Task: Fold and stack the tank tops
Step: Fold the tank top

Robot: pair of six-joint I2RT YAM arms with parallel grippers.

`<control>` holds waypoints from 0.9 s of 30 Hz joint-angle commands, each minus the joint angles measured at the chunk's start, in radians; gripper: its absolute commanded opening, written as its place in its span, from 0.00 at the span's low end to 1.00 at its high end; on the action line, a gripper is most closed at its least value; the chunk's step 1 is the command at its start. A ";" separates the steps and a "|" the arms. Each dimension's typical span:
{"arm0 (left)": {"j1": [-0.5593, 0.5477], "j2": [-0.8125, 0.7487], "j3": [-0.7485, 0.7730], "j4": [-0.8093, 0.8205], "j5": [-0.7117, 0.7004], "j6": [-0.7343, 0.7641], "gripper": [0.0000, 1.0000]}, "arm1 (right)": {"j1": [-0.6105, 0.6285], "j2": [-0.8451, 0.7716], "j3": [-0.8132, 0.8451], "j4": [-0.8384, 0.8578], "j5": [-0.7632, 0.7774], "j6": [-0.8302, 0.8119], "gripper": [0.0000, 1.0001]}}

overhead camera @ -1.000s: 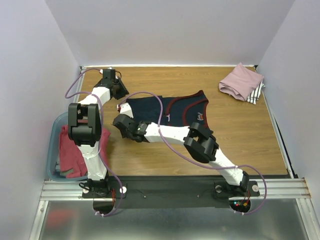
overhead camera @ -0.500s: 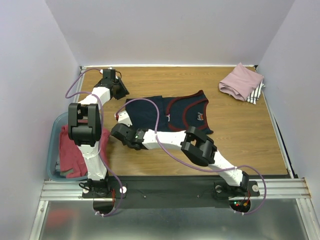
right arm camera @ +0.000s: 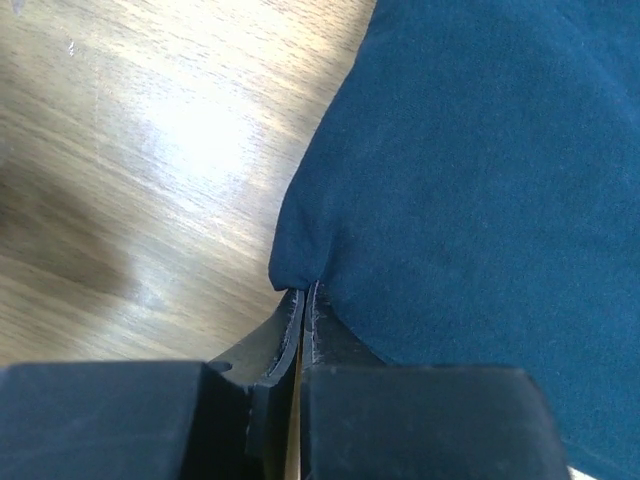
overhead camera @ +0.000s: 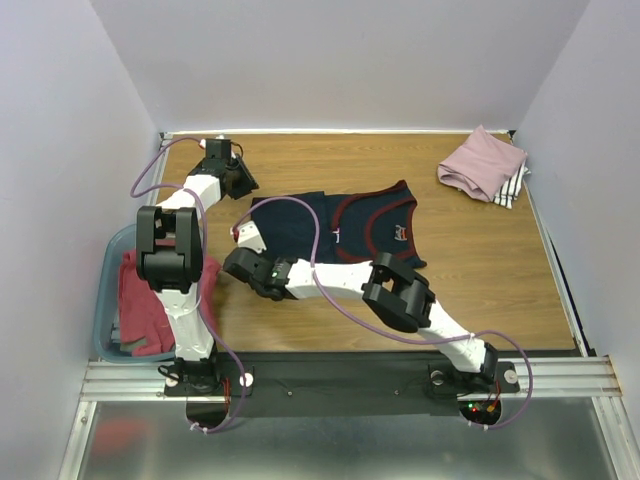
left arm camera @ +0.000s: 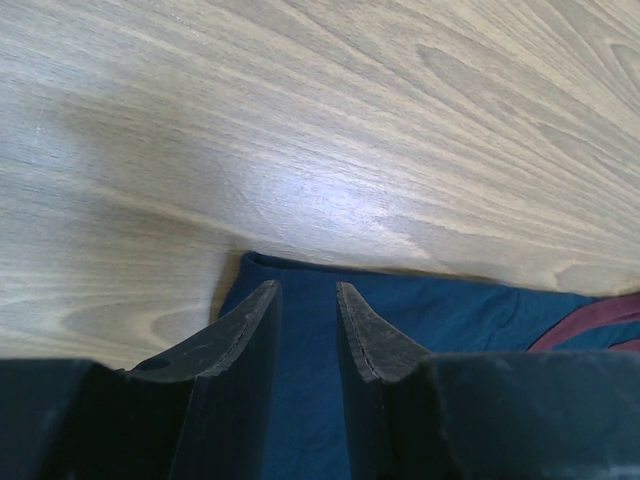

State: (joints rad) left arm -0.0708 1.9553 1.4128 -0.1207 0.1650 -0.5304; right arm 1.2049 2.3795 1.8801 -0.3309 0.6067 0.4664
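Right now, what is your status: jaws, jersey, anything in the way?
Right gripper: jaws shut on navy jersey corner. Left gripper: jaws open at another corner. Purple cable crosses over the jersey.

Since a second ago: right gripper [right arm camera: 303, 292] sits lower and farther left, drawn back to the near-left corner of the navy jersey [right arm camera: 480, 170]. The right elbow [overhead camera: 398, 292] drops closer to the front edge of the desk [right arm camera: 130, 150]. Its fingers [right arm camera: 268, 348], apart before, now press together on that corner, with the cloth puckered at the tips.
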 commanded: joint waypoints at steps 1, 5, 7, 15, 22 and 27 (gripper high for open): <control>0.002 -0.055 -0.061 0.048 -0.013 -0.025 0.40 | 0.005 -0.086 -0.111 -0.024 -0.048 -0.006 0.00; 0.000 -0.113 -0.167 0.101 -0.021 -0.077 0.40 | 0.005 -0.214 -0.244 0.039 -0.119 -0.009 0.00; -0.001 -0.128 -0.193 0.112 -0.033 -0.079 0.41 | 0.002 -0.264 -0.327 0.056 -0.156 0.001 0.00; -0.026 -0.160 -0.291 0.144 -0.048 -0.088 0.43 | -0.019 -0.332 -0.400 0.066 -0.200 0.037 0.00; -0.030 -0.226 -0.350 0.147 -0.096 -0.111 0.45 | -0.036 -0.330 -0.407 0.066 -0.223 0.049 0.00; -0.030 -0.282 -0.389 0.135 -0.125 -0.115 0.54 | -0.045 -0.333 -0.412 0.066 -0.226 0.055 0.00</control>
State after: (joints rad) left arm -0.0994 1.7626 1.0519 -0.0040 0.0811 -0.6373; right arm 1.1706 2.0872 1.4773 -0.2966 0.3840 0.5034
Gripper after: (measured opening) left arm 0.514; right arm 0.012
